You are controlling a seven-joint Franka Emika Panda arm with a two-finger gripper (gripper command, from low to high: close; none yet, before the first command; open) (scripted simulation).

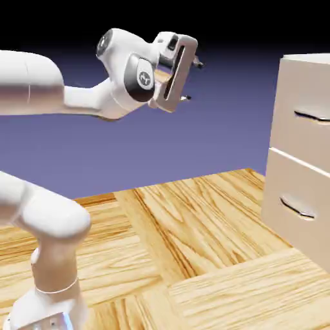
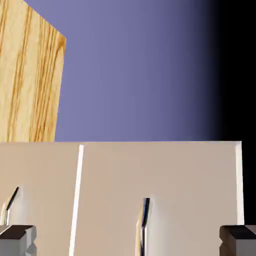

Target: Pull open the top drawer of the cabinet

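Top drawer (image 1: 303,106) sits at the head of the cabinet (image 1: 298,213), well ahead of the gripper (image 1: 193,81) and a little lower than it, with nothing but bare backdrop in the gap between them. Its slim grey handle (image 1: 312,116) curves across the front, and only part of it shows before the exterior view cuts off. Below it, a bright seam marks the edge where the lower drawer (image 1: 293,213) begins, with its own handle further down. The cabinet's near corner stands clear and upright, and the wooden table (image 1: 193,245) stretches open beneath the hand all the way to the cabinet's foot.

From the hand view, rolled on its side, the top drawer (image 2: 160,190) fills the stretch straight ahead of the fingers, its handle (image 2: 144,220) lying roughly between the two fingertips (image 2: 17,237) but well apart from them. A pale seam splits it from the neighbouring drawer front, and the cabinet's edge runs out against dark backdrop.

The arm is folded high, forearm held about level, wrist bent so the gripper points toward the cabinet. The fingers are spread wide with nothing between them.
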